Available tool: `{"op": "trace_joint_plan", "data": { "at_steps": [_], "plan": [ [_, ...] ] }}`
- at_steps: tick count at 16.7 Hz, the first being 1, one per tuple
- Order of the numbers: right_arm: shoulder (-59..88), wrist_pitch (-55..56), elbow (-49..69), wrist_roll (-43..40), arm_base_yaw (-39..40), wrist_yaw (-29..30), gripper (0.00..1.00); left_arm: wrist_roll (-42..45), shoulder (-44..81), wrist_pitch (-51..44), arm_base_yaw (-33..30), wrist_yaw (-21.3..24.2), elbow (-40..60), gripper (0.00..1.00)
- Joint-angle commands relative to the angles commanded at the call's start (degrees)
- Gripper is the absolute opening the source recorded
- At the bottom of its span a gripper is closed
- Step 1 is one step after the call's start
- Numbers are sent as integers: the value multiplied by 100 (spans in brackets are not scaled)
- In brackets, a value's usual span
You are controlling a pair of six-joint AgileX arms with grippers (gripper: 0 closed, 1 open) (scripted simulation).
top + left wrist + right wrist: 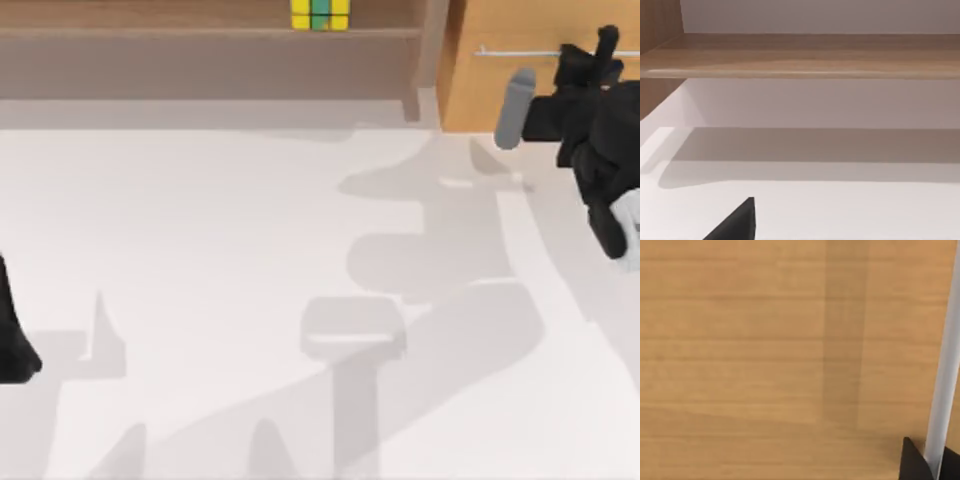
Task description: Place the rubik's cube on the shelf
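The rubik's cube (320, 14), yellow and green with black lines, rests on the long light-brown shelf (200, 33) at the back of the table, free of both grippers. In the left wrist view the shelf (800, 55) board runs across, with one dark fingertip (735, 222) low in front of it. My left arm (12, 335) is parked at the table's left edge. My right gripper (604, 48) is at the orange-wood drawer front; in the right wrist view its black fingertips (914, 464) sit on either side of the silver handle (944, 390), touching it.
The orange-wood drawer cabinet (500, 60) stands at the back right, beside the shelf's upright side post (425, 60). Its silver bar handle (515, 51) runs toward my right arm (600, 140). The white tabletop (250, 280) spreads across the middle and front.
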Motion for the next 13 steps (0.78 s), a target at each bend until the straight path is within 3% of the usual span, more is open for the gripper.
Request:
{"op": "trace_joint_plan", "data": {
  "at_steps": [5,13],
  "plan": [
    [27,-41,76,4,-12,-6,0,0,0,0,0,0,0,100],
    [27,-41,76,4,-12,-6,60,0,0,0,0,0,0,100]
  ]
}}
